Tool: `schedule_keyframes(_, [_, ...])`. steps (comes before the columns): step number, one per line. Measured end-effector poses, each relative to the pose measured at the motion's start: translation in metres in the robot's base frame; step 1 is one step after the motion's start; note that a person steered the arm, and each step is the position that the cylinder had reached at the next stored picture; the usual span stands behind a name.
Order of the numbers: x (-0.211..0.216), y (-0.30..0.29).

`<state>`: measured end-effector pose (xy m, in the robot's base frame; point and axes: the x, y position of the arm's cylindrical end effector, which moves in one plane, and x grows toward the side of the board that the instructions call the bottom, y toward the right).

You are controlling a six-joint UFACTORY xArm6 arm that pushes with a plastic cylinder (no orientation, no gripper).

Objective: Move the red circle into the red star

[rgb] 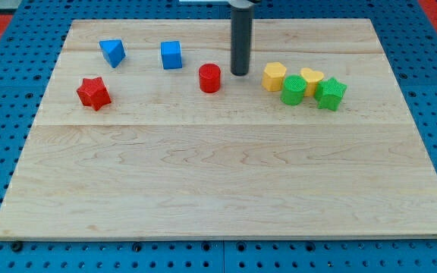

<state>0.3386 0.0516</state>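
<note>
The red circle (209,78) sits on the wooden board (226,182) near the view's top, a little left of centre. The red star (93,92) lies far to its left, near the board's left edge. My tip (240,73) comes down from the view's top and stands just right of the red circle, with a small gap between them.
A blue triangle-like block (113,52) and a blue cube (171,54) lie above the line between the circle and the star. To the tip's right sits a cluster: two yellow blocks (274,76) (312,78), a green cylinder (293,90) and a green star-like block (330,93).
</note>
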Motion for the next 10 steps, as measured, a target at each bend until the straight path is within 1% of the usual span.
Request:
schedule_keyframes(1, [0.001, 0.034])
schedule_keyframes(2, [0.001, 0.018])
schedule_keyframes(5, [0.001, 0.013])
schedule_keyframes(6, [0.001, -0.009])
schedule_keyframes(7, [0.004, -0.076])
schedule_keyframes(8, [0.009, -0.156])
schedule_keyframes(9, [0.014, -0.133])
schedule_keyframes(10, [0.032, -0.148])
